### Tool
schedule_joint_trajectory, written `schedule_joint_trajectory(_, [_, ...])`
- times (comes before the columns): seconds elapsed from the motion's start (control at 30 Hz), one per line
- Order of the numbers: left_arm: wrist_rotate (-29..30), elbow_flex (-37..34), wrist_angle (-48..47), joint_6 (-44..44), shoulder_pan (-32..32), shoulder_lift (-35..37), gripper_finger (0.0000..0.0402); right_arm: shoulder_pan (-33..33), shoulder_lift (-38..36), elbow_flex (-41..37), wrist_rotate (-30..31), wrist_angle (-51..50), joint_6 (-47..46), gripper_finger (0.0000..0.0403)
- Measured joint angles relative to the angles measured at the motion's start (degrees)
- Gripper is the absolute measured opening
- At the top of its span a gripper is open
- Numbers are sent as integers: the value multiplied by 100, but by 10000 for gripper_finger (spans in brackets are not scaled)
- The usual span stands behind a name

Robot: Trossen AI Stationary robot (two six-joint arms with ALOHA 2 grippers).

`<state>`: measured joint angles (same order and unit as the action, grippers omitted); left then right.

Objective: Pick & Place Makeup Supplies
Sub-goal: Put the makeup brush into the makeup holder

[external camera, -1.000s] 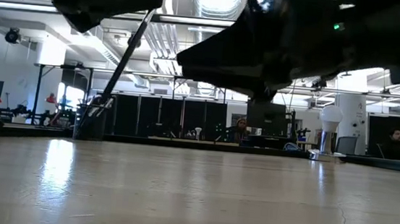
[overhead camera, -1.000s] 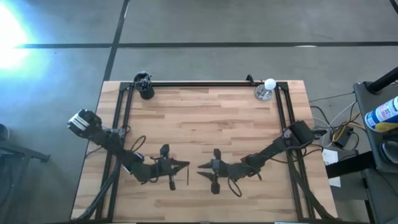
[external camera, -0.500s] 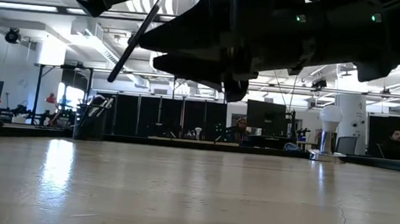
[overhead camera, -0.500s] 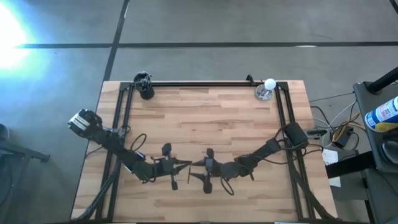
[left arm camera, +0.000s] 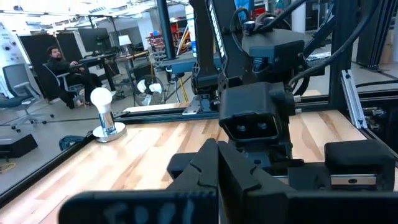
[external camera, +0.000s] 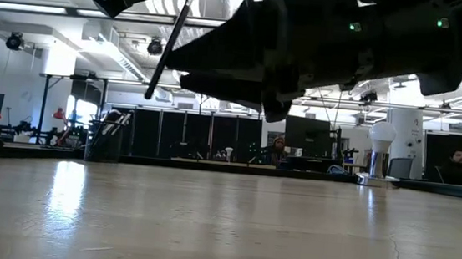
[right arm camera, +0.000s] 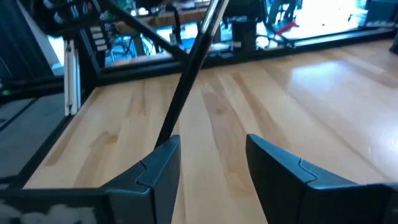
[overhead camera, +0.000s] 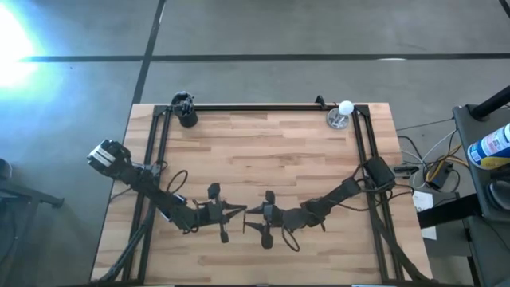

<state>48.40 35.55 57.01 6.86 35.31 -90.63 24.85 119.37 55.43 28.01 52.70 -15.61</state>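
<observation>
Both arms meet nose to nose over the near middle of the wooden table [overhead camera: 263, 151]. The left gripper [overhead camera: 237, 210] is clamped tight on a makeup brush [external camera: 169, 47], a thin dark stick slanting up in the air, well clear of the boards. Right opposite, the right gripper [overhead camera: 249, 224] has its fingers [right arm camera: 155, 165] partly open with nothing gripped, and the brush handle [right arm camera: 186, 74] runs just beside one of them. Back in the far left corner, the small black cup [overhead camera: 187, 118] holds more brushes [external camera: 112, 122]. The white ball on its silver base [overhead camera: 344, 112] sits in the far right corner.
</observation>
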Motion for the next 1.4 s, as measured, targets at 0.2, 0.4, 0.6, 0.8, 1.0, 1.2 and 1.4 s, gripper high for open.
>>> schedule_joint_trajectory(0.2, [-9,0,-1,6,0,0,0,36,-235,-111,-3,-410,-200,182])
schedule_joint_trajectory(0.4, [-15,0,0,13,0,0,0,124,-330,-126,-72,-413,-197,200])
schedule_joint_trajectory(0.6, [-114,9,186,13,0,0,0,26,-322,19,-103,-387,-220,198])
schedule_joint_trajectory(0.8, [-114,91,227,175,-2,0,0,-121,-212,201,-108,-408,-107,182])
schedule_joint_trajectory(1.0, [-110,118,258,238,-3,0,0,-103,-199,217,-107,-395,46,117])
schedule_joint_trajectory(1.2, [-155,116,221,129,-4,120,0,-79,-199,202,-77,-407,318,19])
schedule_joint_trajectory(1.4, [-297,92,-711,-486,15,664,14,-25,-199,184,63,-458,448,15])
